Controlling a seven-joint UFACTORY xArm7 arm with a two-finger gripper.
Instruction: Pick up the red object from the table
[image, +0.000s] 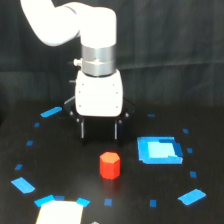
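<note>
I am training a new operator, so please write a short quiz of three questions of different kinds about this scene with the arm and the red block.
1. True or false: the end effector already holds the red object.
2. Multiple choice: in the exterior view, the large blue square patch lies to which side of the red object? A) left B) right C) directly behind
3. Short answer: what is the red object resting on?

Key:
1. False; it stands apart from the block, farther back in the picture.
2. B
3. The black table.
</note>
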